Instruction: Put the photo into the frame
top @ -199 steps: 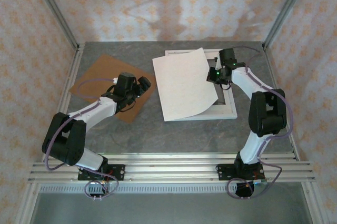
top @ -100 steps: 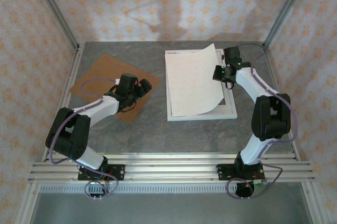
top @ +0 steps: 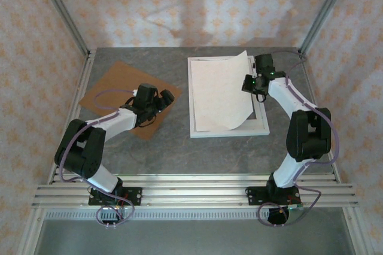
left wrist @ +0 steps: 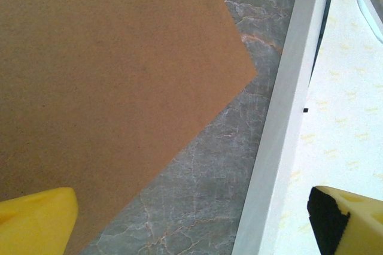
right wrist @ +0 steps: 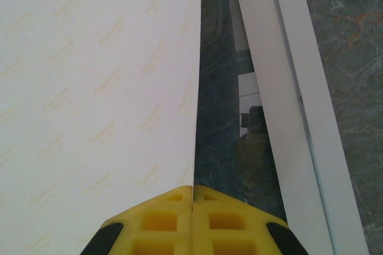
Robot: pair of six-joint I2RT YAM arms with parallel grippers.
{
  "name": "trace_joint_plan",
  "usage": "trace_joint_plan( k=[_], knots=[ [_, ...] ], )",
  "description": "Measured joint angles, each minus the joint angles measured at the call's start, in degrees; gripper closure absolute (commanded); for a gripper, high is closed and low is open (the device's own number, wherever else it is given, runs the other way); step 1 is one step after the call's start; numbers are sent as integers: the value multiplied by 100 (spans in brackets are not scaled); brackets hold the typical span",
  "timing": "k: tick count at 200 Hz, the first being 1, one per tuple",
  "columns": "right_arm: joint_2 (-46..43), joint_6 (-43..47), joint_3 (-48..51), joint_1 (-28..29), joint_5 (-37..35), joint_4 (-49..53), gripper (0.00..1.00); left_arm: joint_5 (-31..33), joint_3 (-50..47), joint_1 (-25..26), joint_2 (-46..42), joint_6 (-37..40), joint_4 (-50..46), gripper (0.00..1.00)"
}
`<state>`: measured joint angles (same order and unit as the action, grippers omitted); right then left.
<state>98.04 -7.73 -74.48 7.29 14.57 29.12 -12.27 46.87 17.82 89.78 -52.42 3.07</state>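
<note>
We see the photo [top: 218, 93], a large rectangular paper sheet showing us its pale cream back with faint yellow marks, lying over the big white rectangular frame [top: 259, 128] at the far right of the grey marbled table [top: 179, 147]. Its long axis runs near to far, parallel to the frame's long rails. The right gripper [top: 250, 83] is clamped on the sheet's right edge, yellow fingers pressed together on the paper in the right wrist view. The sheet therefore lies to that gripper's left, with its right side raised above the right rail [right wrist: 281, 87]. The left gripper [top: 164, 98] hangs well apart over the flat brown backing board [top: 116, 84], jaws wide and holding nothing, so we judge the right arm better placed. The printed face is hidden, and we cannot tell whether the left edge sits inside the moulding.
</note>
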Motion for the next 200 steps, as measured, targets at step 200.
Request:
trace_joint_plan(
  k=[200],
  knots=[
    [-114, 927, 223, -22, 603, -415, 100, -83, 0, 0, 0, 4, 22, 0]
  ],
)
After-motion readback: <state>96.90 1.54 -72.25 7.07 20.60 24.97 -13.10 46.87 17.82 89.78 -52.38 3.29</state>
